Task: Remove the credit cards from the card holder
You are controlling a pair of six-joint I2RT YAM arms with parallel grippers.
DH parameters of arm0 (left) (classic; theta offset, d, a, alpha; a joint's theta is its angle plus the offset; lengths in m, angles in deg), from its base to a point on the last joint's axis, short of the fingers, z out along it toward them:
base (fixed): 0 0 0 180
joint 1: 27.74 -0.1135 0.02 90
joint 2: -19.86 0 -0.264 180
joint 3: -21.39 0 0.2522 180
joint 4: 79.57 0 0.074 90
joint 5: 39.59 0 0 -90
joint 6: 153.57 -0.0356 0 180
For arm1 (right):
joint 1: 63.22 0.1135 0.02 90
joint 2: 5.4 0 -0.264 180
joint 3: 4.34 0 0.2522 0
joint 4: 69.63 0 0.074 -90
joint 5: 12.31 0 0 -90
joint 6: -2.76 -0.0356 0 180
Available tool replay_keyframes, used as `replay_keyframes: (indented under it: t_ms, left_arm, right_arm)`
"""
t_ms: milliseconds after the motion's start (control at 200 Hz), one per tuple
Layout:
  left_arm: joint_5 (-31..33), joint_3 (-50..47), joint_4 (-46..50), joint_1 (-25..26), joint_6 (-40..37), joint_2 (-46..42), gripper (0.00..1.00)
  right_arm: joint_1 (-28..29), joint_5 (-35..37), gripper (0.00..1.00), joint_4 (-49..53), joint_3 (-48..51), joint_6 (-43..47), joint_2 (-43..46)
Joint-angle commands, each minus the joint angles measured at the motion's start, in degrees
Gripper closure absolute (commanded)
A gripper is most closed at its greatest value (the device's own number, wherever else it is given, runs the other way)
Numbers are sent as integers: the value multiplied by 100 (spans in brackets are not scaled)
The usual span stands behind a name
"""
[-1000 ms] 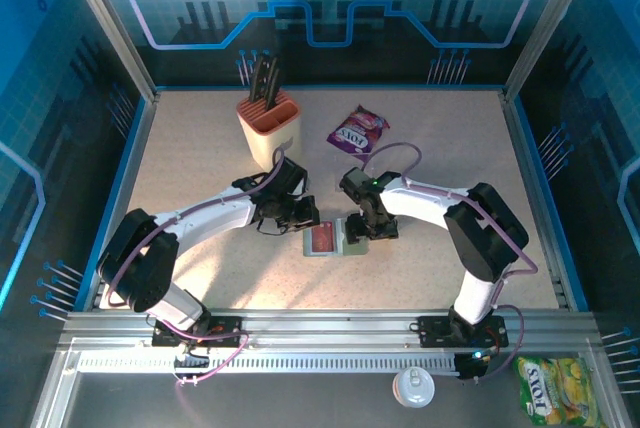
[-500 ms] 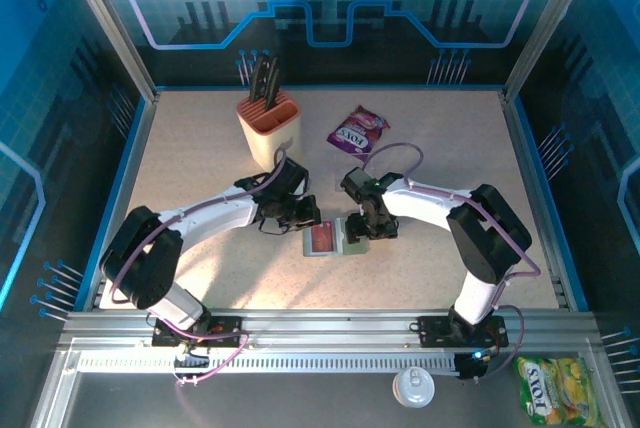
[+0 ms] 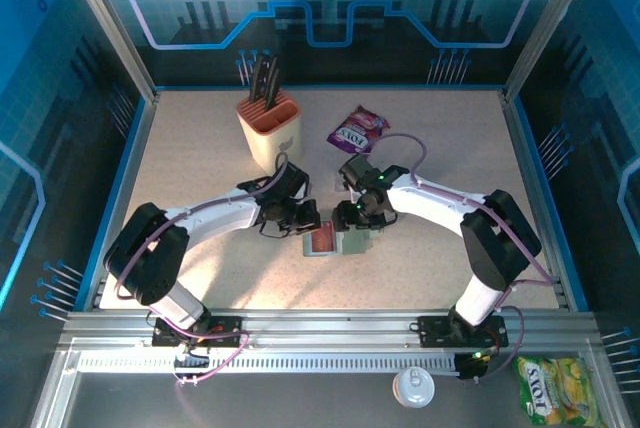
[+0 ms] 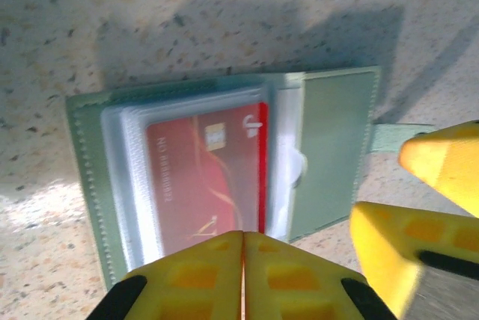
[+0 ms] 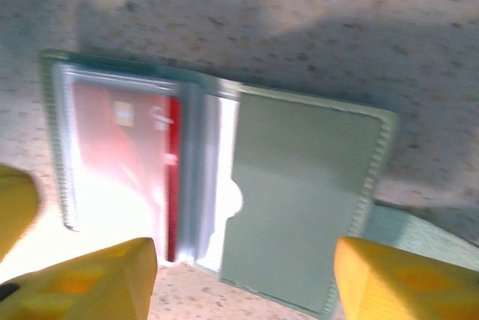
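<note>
The left gripper [image 4: 243, 260] is seen shut tight, its tips covering the near edge of the card holder [image 4: 329, 155]; whether anything is pinched cannot be told. Just beyond, a red card [image 4: 206, 185] is shown under a clear sleeve [image 4: 281, 163], its print blurred. The right gripper [image 5: 243, 271] is held wide over the holder's plain panel.

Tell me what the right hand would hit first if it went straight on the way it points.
Most likely the card holder: the open right hand aims at its plain panel, beside the red card. How far off is unclear.
</note>
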Motion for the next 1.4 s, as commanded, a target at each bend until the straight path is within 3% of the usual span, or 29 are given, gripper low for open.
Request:
replay_keyframes:
  t_ms: [0,140,455,1396]
  left_arm:
    - [-5,-200,100,31,141,-14,91]
    - [-228,-435,-244,40,331,53,92]
    - [-58,-486,-64,42,259,167,94]
    - [207,-384,277,13,105,309,94]
  right_arm:
    - [34,-704,37,-633,54,-154,57]
    - [26,-1021,41,-908,93,-239,-137]
    - [28,-1470,48,-1301,164,-215,-472]
    - [22,-1718,58,-1673,427,-344,-670]
